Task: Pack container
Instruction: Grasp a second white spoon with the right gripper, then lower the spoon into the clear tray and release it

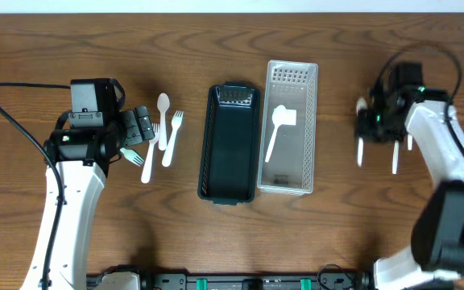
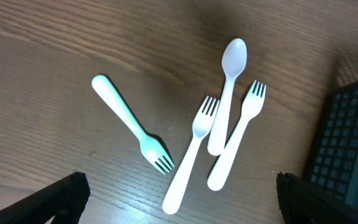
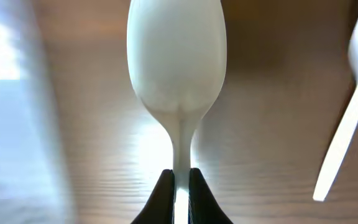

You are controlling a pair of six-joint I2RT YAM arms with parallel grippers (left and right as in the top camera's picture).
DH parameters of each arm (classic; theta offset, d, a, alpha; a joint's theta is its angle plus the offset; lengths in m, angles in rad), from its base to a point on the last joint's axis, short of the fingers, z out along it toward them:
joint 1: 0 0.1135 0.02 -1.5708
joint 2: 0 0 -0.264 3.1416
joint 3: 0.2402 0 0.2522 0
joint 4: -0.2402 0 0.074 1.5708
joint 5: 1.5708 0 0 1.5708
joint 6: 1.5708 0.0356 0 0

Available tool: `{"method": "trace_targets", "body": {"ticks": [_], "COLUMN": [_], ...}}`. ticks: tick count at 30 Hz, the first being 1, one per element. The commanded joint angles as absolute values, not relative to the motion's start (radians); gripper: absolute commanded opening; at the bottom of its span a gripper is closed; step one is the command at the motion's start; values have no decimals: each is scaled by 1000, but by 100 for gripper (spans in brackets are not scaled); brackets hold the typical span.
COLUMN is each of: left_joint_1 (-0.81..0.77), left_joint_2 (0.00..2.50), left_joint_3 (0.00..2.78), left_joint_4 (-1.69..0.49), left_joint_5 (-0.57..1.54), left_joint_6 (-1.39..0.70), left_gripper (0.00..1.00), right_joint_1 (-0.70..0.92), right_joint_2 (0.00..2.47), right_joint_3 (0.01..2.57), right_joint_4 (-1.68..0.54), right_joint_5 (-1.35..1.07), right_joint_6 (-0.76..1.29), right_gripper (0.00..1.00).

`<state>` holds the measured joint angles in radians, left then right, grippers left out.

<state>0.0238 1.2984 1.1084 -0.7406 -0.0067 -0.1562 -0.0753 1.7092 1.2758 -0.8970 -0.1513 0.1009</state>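
My right gripper (image 3: 180, 186) is shut on the handle of a white spoon (image 3: 178, 62) and holds it above the table, right of the clear container (image 1: 308, 121); in the overhead view the gripper (image 1: 367, 122) and spoon (image 1: 361, 151) show there too. A white spoon (image 1: 279, 127) lies in the clear container. The black container (image 1: 209, 145) stands beside it. My left gripper (image 2: 179, 208) is open and empty above a mint fork (image 2: 132, 124), two white forks (image 2: 191, 152) (image 2: 238, 134) and a white spoon (image 2: 227, 87).
Two more white utensils (image 1: 395, 159) lie on the table by the right gripper; one shows in the right wrist view (image 3: 347, 118). The black container's edge (image 2: 350, 137) is right of the left gripper. The left arm (image 1: 87, 129) is at the left of the table.
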Motion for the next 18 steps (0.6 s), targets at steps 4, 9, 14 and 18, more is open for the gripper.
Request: {"method": "trace_targets", "body": {"ticks": [4,9,14,18], "left_joint_1": [29,29,29,29], "left_joint_2": [1302,1302,1302,1302], "left_joint_3": [1128,1128,1128,1128], "left_joint_4": [-744,-744,-744,-744], "left_joint_5": [-11,-11,-11,-11], "left_joint_6": [-146,-146,-146,-146], "left_gripper": [98,98,98,98], "right_joint_1": [113,244,352,348], "right_joint_2": [1555,1633,1792,1813], "right_joint_3": [1345,1318,1314,1320], "right_joint_4": [-813,-755,-722,-676], "right_joint_5": [-258,-259,-258,-258], "right_joint_6": [294,384,393,410], "right_gripper": [1,1,1,31]}}
